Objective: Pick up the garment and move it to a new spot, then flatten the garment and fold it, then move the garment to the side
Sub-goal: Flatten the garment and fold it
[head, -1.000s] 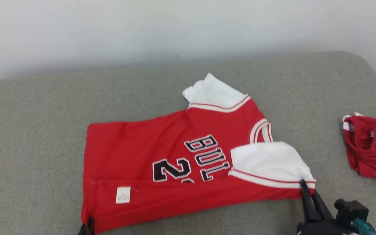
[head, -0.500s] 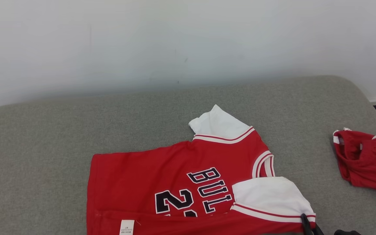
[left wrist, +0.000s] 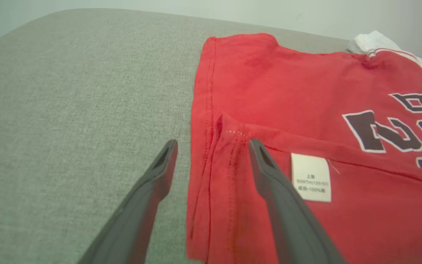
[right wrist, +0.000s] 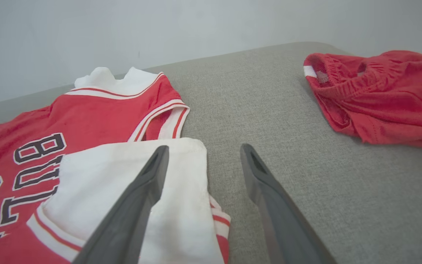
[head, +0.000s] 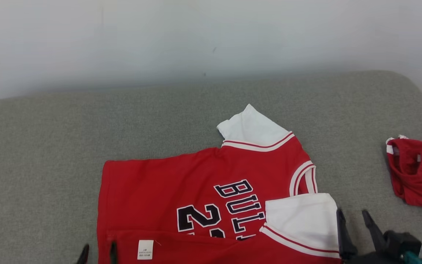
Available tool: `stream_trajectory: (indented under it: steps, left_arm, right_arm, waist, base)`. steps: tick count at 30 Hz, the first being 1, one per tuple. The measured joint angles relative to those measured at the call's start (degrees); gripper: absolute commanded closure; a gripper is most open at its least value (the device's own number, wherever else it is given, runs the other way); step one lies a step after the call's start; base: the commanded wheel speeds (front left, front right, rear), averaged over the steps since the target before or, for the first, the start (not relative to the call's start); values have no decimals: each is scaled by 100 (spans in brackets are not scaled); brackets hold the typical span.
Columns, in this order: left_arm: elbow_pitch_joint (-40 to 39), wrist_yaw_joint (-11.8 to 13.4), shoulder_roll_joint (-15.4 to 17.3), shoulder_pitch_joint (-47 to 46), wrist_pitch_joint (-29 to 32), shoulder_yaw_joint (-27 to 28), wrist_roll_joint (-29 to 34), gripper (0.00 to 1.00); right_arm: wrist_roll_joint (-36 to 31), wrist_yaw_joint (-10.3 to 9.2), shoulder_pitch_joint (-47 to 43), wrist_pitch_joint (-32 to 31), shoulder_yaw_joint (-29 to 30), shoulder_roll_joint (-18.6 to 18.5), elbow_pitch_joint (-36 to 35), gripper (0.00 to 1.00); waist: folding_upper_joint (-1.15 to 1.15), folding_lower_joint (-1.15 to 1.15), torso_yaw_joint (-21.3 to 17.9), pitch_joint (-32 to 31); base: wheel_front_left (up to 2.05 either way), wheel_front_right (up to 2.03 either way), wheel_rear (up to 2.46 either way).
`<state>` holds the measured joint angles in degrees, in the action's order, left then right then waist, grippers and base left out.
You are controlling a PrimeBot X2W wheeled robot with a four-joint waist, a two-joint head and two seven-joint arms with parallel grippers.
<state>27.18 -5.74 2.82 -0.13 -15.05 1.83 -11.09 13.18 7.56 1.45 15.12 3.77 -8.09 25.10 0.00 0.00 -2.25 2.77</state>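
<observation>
Garment: red jersey (head: pixel 196 190) w/ white sleeves, flat on grey cushion (head: pixel 50 146), centre-near, hem twd robot's left, collar twd right.
Fold: near long edge turned up over the front; white label (left wrist: pixel 311 177) faces up on that flap.
Near sleeve: white, laid over the chest, covers part of the black lettering.
L gripper (left wrist: pixel 213 143): jaws wide apart, nothing held. Straddles hem corner, one finger over bare cushion, other over the red flap. Contact w/ cloth: can't tell from wrist view.
R gripper (right wrist: pixel 204 147): jaws wide apart, nothing held. One finger over near sleeve's outer edge, other over bare cushion just beside it.
Other cloth: crumpled red shorts (head: pixel 416 172), far right on cushion, well apart from jersey.
Bkgd: plain pale wall (head: pixel 196 36) behind cushion.
</observation>
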Motion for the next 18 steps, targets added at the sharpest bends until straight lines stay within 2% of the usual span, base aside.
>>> stream_trajectory:
  steps: [9, 18]
  left_arm:
    - [423, -90, 125, -1285, 0, 64, 171, 0]
    - [1491, -137, 380, -2713, 2, -11, 131, 0]
  right_arm:
    - [-131, 0, 923, 0, -138, -21, -105, 0]
    - [-163, 0, 1541, 0, -504, -12, -68, 0]
  waist:
    - [0, 1, 65, 474]
    - [0, 1, 94, 937]
  base:
    - [0, 0, 0]
    - [0, 0, 0]
